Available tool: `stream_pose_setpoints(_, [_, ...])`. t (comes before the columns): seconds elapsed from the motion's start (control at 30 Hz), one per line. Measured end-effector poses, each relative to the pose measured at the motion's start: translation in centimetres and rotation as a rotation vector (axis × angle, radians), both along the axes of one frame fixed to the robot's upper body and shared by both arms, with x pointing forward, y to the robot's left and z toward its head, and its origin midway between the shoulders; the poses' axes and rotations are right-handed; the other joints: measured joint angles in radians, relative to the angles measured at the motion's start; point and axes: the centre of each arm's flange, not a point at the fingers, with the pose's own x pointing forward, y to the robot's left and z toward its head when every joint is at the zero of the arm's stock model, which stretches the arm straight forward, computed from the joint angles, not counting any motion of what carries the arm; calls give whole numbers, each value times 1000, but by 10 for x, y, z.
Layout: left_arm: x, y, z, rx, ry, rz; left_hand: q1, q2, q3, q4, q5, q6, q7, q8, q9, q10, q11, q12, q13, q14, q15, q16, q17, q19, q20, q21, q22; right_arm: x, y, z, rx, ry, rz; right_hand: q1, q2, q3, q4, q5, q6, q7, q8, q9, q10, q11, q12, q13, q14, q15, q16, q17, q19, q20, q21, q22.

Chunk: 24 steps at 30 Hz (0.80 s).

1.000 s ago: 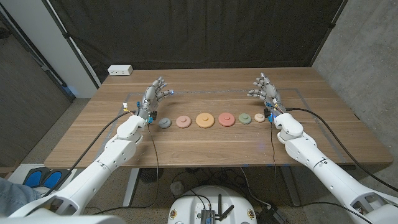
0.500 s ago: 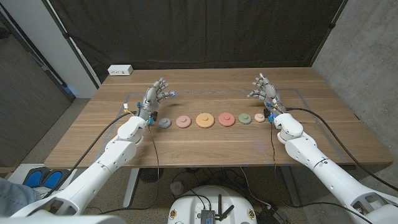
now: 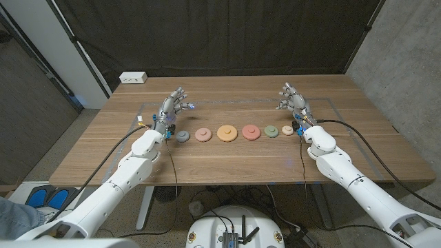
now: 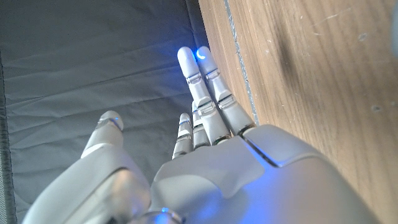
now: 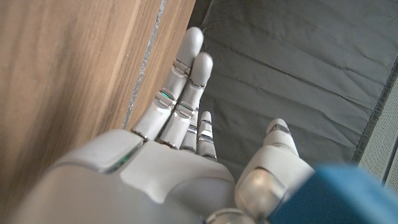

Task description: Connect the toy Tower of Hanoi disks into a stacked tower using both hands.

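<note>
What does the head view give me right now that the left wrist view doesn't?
Head view: the whole row of disks, from the grey disk past the big orange disk to the small cream disk, with the right hand open beyond the row's far right end, plus a white power strip at the table's far left corner. Left wrist view: a close look along the fingers, spread and holding nothing, with a blue light at a fingertip. Both: the left hand, the wooden table and the dark curtain.

Even, soft overhead light — faint shadows on the table (image 3: 227, 158), head view sharp, wrist close-ups slightly blurred.
</note>
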Motion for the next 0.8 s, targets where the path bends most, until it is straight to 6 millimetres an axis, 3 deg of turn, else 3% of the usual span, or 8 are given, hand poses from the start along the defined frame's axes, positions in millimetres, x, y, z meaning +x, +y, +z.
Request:
stream_pose_setpoints(0.07, [-1,-1,0,-1,-1,-2,15,-4,-6,1,0,5,2,0,3,5,0,-2,3,19,-4,51,43,12,-9,32,33,0,0,0,-1,-1,-7,13,-13,3,-3,0,11,-3,4,3,11,4,0,2,13,-2,11,6,8,-8,4,5])
stream_pose_setpoints(0.2, [-2,0,0,-8,-4,29,32,-22,-14,3,0,27,-1,0,3,8,0,-8,7,46,-14,138,117,31,-16,86,88,-1,0,-1,-3,-2,-21,22,-4,10,2,0,27,-9,8,3,25,11,0,5,35,-9,45,46,25,-25,29,19])
stream_pose_setpoints(0.4, [-2,-1,-2,-12,0,44,42,-28,-14,3,0,46,-6,7,3,-1,-8,-8,12,46,-14,170,143,41,-16,110,108,-1,0,-2,-7,-3,-42,36,-18,21,7,0,101,-21,28,3,30,5,-16,9,52,-20,106,140,30,-30,61,55])
stream_pose_setpoints(0.57, [-3,-1,-3,-11,3,54,57,-25,-14,3,0,92,-35,17,7,-19,-56,-14,16,51,-19,184,142,41,-16,113,108,-2,0,-3,-12,-2,-53,36,-18,43,2,4,140,-7,33,3,3,-37,-38,9,47,-17,123,186,30,-30,68,64])
stream_pose_setpoints(0.67, [-3,-1,-3,-10,4,58,68,-23,-14,3,4,109,-42,23,7,-21,-86,-14,18,58,-19,192,139,41,-16,121,105,-3,0,-3,-19,-1,-60,42,-13,50,-6,8,140,-7,33,3,-1,-40,-45,7,26,-9,123,191,20,-28,68,70])
stream_pose_setpoints(0.8, [-2,-3,-4,-6,5,64,89,-18,-14,3,8,122,-29,23,7,-16,-129,-13,21,62,-23,208,137,51,-18,122,101,-4,-1,-3,-27,0,-65,76,-26,63,-15,17,124,-3,18,0,-1,-40,-45,7,8,-2,123,189,12,-27,74,74])
